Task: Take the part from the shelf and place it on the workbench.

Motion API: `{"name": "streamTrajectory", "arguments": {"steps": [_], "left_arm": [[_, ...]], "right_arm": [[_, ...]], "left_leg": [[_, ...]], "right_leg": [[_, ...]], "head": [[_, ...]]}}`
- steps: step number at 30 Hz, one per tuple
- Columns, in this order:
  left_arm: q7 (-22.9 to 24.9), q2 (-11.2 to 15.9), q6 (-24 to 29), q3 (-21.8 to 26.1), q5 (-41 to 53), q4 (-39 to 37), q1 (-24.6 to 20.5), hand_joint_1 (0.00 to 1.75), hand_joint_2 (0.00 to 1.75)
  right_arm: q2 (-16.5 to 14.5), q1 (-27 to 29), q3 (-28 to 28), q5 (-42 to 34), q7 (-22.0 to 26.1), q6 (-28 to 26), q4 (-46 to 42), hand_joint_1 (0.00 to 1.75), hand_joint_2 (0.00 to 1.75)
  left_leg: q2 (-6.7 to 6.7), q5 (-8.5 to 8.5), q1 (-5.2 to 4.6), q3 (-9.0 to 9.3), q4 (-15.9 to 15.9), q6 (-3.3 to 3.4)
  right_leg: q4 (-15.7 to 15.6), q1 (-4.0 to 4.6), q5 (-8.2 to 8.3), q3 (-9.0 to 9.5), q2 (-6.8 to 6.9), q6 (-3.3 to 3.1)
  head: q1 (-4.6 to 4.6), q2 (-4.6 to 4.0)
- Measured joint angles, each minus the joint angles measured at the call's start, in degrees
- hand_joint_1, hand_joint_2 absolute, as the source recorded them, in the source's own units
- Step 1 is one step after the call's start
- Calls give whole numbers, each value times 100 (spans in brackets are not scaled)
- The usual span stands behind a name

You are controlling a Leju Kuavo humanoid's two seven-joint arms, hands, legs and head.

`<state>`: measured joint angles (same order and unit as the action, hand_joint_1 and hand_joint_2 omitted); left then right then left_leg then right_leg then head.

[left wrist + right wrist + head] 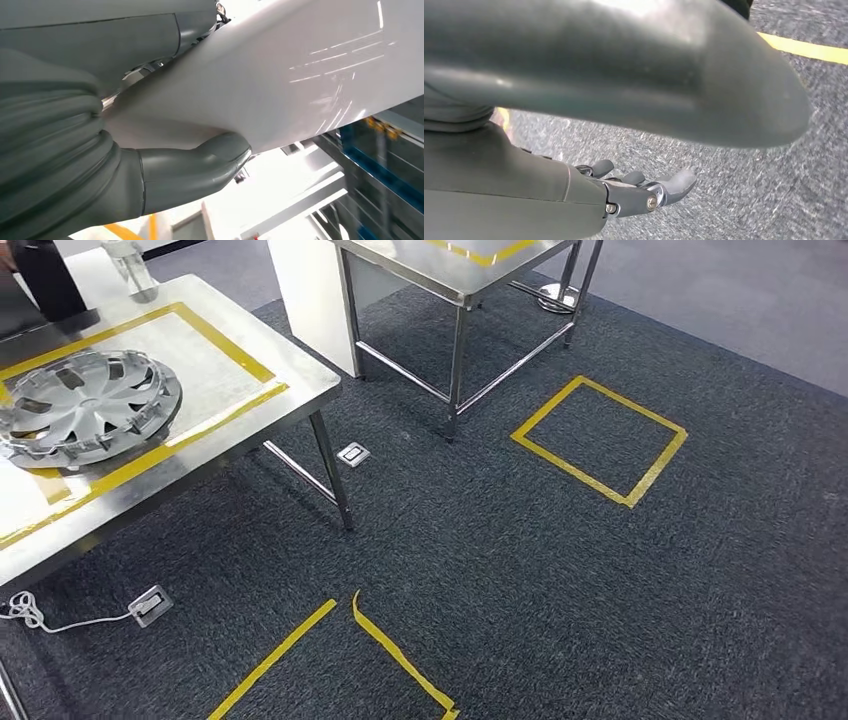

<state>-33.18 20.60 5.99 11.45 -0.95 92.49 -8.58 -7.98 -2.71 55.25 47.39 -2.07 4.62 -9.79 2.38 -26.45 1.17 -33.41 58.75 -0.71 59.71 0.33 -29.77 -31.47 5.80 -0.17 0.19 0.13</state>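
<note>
Part, a silver wheel cover [90, 405], lies flat on table [270, 360] inside yellow tape, so task looks approx. done; left hand [190, 170] fingers can't tell, right hand [639, 192] fingers apart, holding nothing.

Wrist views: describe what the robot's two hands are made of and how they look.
The left hand has a matte grey ribbed cover, like a soft bellows, and a thick, smooth grey thumb with a rounded tip. The right hand has the same grey casing, with darker grey fingers joined by bare silver metal links and small round screws. No cables or markings are visible.
</note>
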Motion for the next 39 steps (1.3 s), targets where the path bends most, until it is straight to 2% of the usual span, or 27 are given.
{"name": "streamTrajectory", "arguments": {"steps": [2, 3, 4, 5, 6, 7, 8, 9, 10, 12, 14, 16, 18, 20, 21, 22, 23, 25, 27, 29, 30, 32, 33, 35, 36, 37, 39], "left_arm": [[-57, -1, -47, -2, -103, -174, -80, 175, 175], [-81, -3, -73, -3, -149, -269, -119, 175, 175], [-107, -5, -88, -4, -188, -361, -141, 175, 175], [-133, -5, -98, -4, -223, -447, -152, 175, 175], [-157, -4, -106, -4, -249, -521, -158, 175, 175], [-178, -3, -112, -3, -270, -583, -169, 175, 175], [-193, -3, -116, -3, -278, -632, -187, 175, 175], [-205, -4, -117, -2, -282, -677, -214, 175, 175], [-218, -8, -117, -2, -282, -719, -245, 175, 175], [-245, -17, -108, -2, -276, -793, -286, 175, 175], [-290, -19, -67, -1, -269, -839, -290, 175, 175], [-346, -18, -1, 6, -275, -862, -307, 175, 175], [-374, -42, 53, 11, -272, -879, -335, 175, 175], [-377, -92, 98, 11, -243, -897, -339, 175, 175], [-374, -116, 118, 11, -227, -904, -336, 175, 175], [-373, -135, 134, 11, -218, -906, -335, 175, 175], [-372, -147, 145, 11, -212, -904, -336, 175, 175], [-372, -164, 157, 11, -200, -893, -343, 175, 175], [-369, -186, 163, 11, -187, -875, -344, 175, 175], [-356, -201, 166, 14, -167, -864, -335, 175, 175], [-350, -204, 166, 15, -157, -863, -338, 175, 175], [-345, -214, 163, 17, -146, -864, -351, 175, 175], [-346, -223, 161, 18, -147, -864, -353, 175, 175], [-349, -246, 158, 18, -159, -865, -337, 175, 175], [-349, -254, 158, 19, -164, -865, -320, 175, 175], [-349, -260, 163, 22, -167, -863, -296, 175, 175], [-345, -264, 188, 40, -158, -848, -246, 175, 175]], "right_arm": [[0, 7, 8, 2, -46, -13, 0, 0, 0], [0, 16, 15, -1, -61, -22, 0, 0, 0], [0, 27, 22, -5, -68, -34, 0, 0, 0], [0, 39, 29, -10, -68, -45, 0, 0, 0], [0, 48, 33, -14, -67, -55, 0, 0, 0], [0, 54, 36, -16, -67, -62, 0, 0, 0], [0, 56, 38, -16, -66, -62, 0, 0, 0], [8, 58, 39, -14, -63, -60, 0, 0, 0], [14, 57, 40, -14, -54, -55, 0, 0, 0], [25, 51, 40, -13, -29, -48, 0, 0, 0], [19, 41, 42, -8, 8, -42, 0, 0, 0], [13, 41, 45, 10, 42, -38, 0, 0, 0], [11, 49, 49, 31, 53, -38, 0, 0, 0], [10, 52, 55, 37, 52, -38, 0, 0, 0], [9, 51, 59, 37, 52, -37, 0, 0, 0], [7, 48, 62, 37, 52, -37, 0, 0, 0], [3, 44, 63, 37, 52, -37, 0, 0, 0], [0, 38, 66, 37, 51, -38, 0, 0, 0], [2, 33, 70, 40, 29, -38, 0, 0, 0], [2, 19, 74, 47, -30, -38, 0, 0, 0], [2, 10, 75, 51, -55, -38, 0, 0, 0], [-1, 3, 83, 50, -67, -42, 0, 0, 0], [-2, 6, 89, 49, -66, -45, 0, 0, 0], [-4, 24, 106, 52, -66, -55, 0, 0, 0], [-4, 35, 115, 55, -66, -61, 0, 0, 0], [-4, 44, 123, 58, -61, -66, 0, 0, 0], [-3, 51, 130, 63, -50, -70, 0, 0, 0]], "left_leg": [[-136, 34, 21, -29, -10, 57], [-210, 46, 22, -50, -9, 75], [-290, 54, 18, -68, -4, 84], [-373, 59, 14, -80, 1, 87], [-457, 63, 10, -87, 8, 87], [-542, 67, 8, -89, 15, 83], [-621, 71, 9, -89, 19, 76], [-695, 77, 8, -96, 23, 58], [-772, 86, 10, -109, 23, 28], [-900, 113, 33, -142, 9, -54], [-985, 145, 59, -166, -20, -136], [-729, 28, 37, -267, 152, -189], [-372, -314, 19, -545, 755, -229], [-288, -571, 30, -823, 1397, -272], [-272, -557, 34, -840, 1478, -288], [-246, -442, 37, -737, 1326, -301], [-179, -268, 39, -530, 980, -310], [21, -50, 16, -142, 280, -259], [79, -25, -11, -31, 52, -143], [-51, 8, -10, -57, 60, -43], [-110, 21, 0, -70, 56, -5], [-211, 56, 26, -93, 43, 60], [-264, 68, 29, -115, 43, 79], [-391, 92, 23, -160, 47, 98], [-467, 103, 20, -176, 49, 96], [-543, 114, 18, -184, 50, 88], [-688, 133, 21, -187, 51, 59]], "right_leg": [[531, -31, -310, -250, -384, 62], [927, -34, -500, -452, -497, 73], [1295, -35, -634, -647, -539, 75], [1520, -35, -669, -776, -551, 69], [1530, -34, -589, -802, -561, 54], [1309, -33, -404, -714, -590, 29], [919, -29, -171, -541, -666, -7], [505, -29, 10, -357, -816, -46], [174, -24, 138, -212, -929, -74], [-91, 1, 188, -106, -1025, -103], [-139, 5, 224, -90, -882, -135], [-220, -21, 270, -55, -735, -195], [-252, -23, 283, -40, -582, -239], [-237, -17, 271, -48, -425, -251], [-226, -18, 262, -51, -345, -247], [-210, -22, 249, -52, -268, -237], [-188, -26, 230, -50, -196, -218], [-129, -15, 182, -49, -74, -163], [-93, 9, 152, -45, 20, -100], [-87, 11, 138, -32, 96, -37], [-54, -1, 104, -34, 16, 3], [260, -29, -123, -160, -303, 76], [596, -37, -316, -313, -463, 96], [1337, -40, -636, -671, -548, 103], [1527, -40, -662, -765, -554, 94], [1472, -40, -564, -740, -565, 76], [774, -40, -166, -400, -692, 17]], "head": [[19, 0], [26, 0], [34, 0], [37, 0], [37, 0], [37, 0], [38, 0], [34, 0], [37, 0], [47, 0], [59, 0], [26, 0], [-11, 0], [-16, 0], [-17, 0], [-16, 0], [-16, 0], [-16, 0], [-12, 0], [-9, 0], [-8, 0], [9, 0], [20, 0], [33, 0], [33, 0], [33, 0], [34, 0]]}}
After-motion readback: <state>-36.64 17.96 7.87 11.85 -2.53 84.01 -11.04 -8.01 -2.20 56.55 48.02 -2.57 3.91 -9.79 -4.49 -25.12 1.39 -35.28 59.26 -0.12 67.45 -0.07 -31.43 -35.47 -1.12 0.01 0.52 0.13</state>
